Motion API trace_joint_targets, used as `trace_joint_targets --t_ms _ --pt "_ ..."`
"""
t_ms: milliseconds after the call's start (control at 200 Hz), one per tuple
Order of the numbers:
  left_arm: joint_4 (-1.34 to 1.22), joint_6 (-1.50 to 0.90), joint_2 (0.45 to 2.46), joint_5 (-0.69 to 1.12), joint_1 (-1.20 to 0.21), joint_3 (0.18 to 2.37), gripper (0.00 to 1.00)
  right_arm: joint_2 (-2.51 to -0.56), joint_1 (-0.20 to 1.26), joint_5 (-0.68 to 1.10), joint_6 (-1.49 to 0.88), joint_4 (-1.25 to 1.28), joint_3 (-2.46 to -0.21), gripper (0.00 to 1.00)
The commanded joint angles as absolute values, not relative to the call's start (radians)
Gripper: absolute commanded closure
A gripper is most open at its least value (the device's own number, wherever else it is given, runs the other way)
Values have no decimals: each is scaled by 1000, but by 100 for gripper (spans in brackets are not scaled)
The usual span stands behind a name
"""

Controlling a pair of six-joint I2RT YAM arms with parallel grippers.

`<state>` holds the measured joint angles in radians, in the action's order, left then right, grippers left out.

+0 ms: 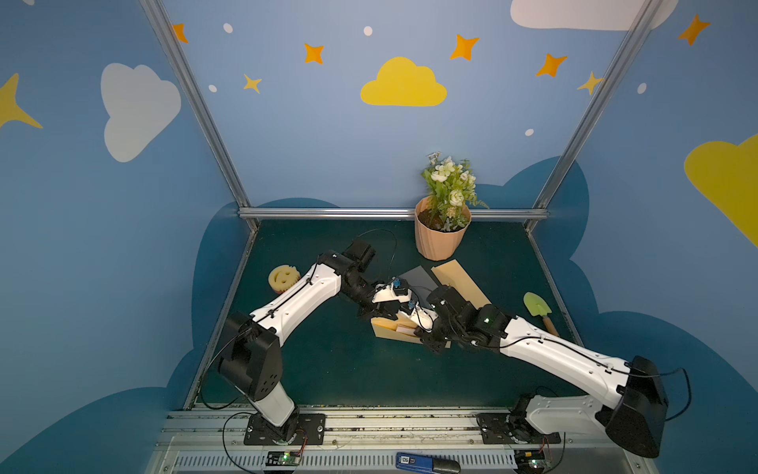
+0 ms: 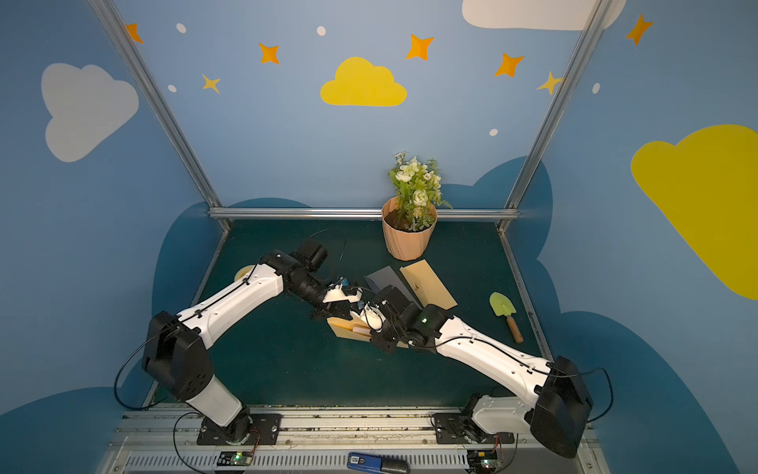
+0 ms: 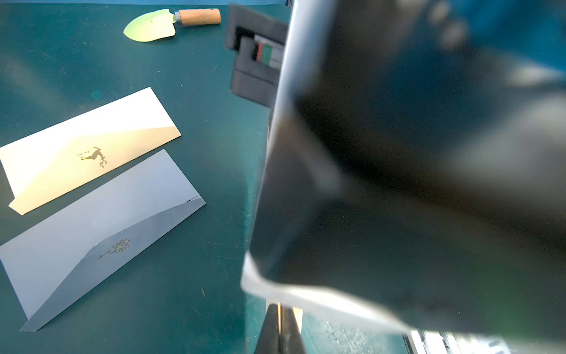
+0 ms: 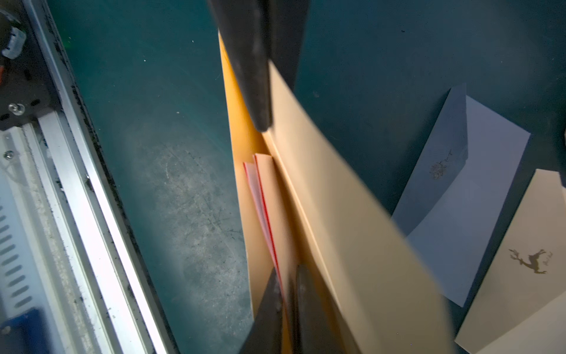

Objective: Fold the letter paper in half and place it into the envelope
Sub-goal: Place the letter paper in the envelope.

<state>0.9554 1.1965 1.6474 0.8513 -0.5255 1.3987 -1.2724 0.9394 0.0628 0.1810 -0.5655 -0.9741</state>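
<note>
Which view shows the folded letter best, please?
The right wrist view: the letter sits close up inside the open envelope. Both top views show only a pale sliver; the left wrist view shows none.

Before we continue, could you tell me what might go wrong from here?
The folded letter sits only partly inside the tan envelope and its layers are splaying, so pushing may crumple it. The left tool pinches just the envelope's edge; a slip could close the mouth. The right tool is close beside it; they may collide.
</note>
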Motion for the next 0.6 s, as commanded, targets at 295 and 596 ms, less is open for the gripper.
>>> trace_joint_targets --t_ms 295,596 --pt "1009 1206 1668 830 -526 1424 96 -1228 917 119 111 -502 -990 69" --pt "1030 1207 1684 827 -526 1439 96 -1205 902 177 59 -467 -966 61"
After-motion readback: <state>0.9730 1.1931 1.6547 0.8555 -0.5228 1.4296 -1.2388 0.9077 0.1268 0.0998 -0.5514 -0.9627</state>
